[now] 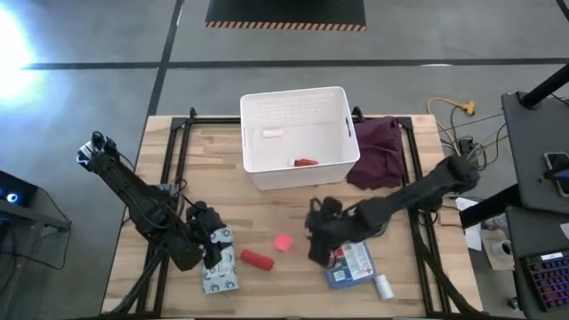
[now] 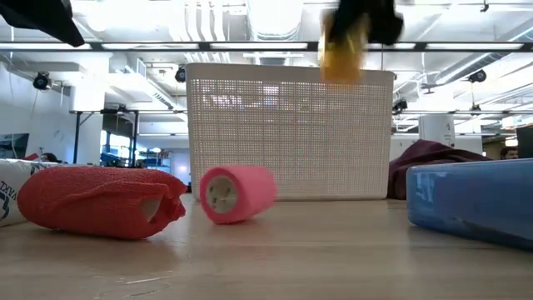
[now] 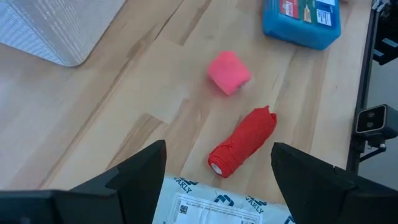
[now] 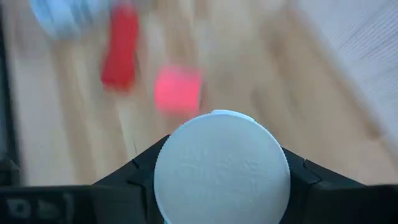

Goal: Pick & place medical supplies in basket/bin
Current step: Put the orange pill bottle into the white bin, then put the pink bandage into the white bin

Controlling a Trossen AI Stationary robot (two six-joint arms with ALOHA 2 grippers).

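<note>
The white tub (image 1: 293, 133) stands at the table's far middle, with a small white item (image 1: 271, 133) and a red one (image 1: 305, 163) inside. A red roll (image 1: 256, 259), a pink roll (image 1: 283, 241), the blue first-aid box (image 1: 351, 265) and a white bottle (image 1: 382, 286) lie on the near table. My right gripper (image 1: 318, 238) hovers beside the blue box, shut on an orange bottle (image 2: 343, 46) with a white cap (image 4: 221, 168). My left gripper (image 3: 221, 180) is open above a grey-white printed packet (image 1: 220, 280), with the red roll (image 3: 242, 143) just ahead. My right gripper pinches the orange bottle between its two fingers (image 4: 134, 171), one on each side just below the white cap (image 4: 221, 124), which faces the wrist camera. The fingers come from above. The bottle (image 2: 341, 58) hangs below them, lifted clear of the table, about level with the tub's rim.
A dark purple cloth (image 1: 378, 151) lies against the tub's right side. Bare wood lies between the tub and the near items. Cables and equipment sit beyond the table's right edge.
</note>
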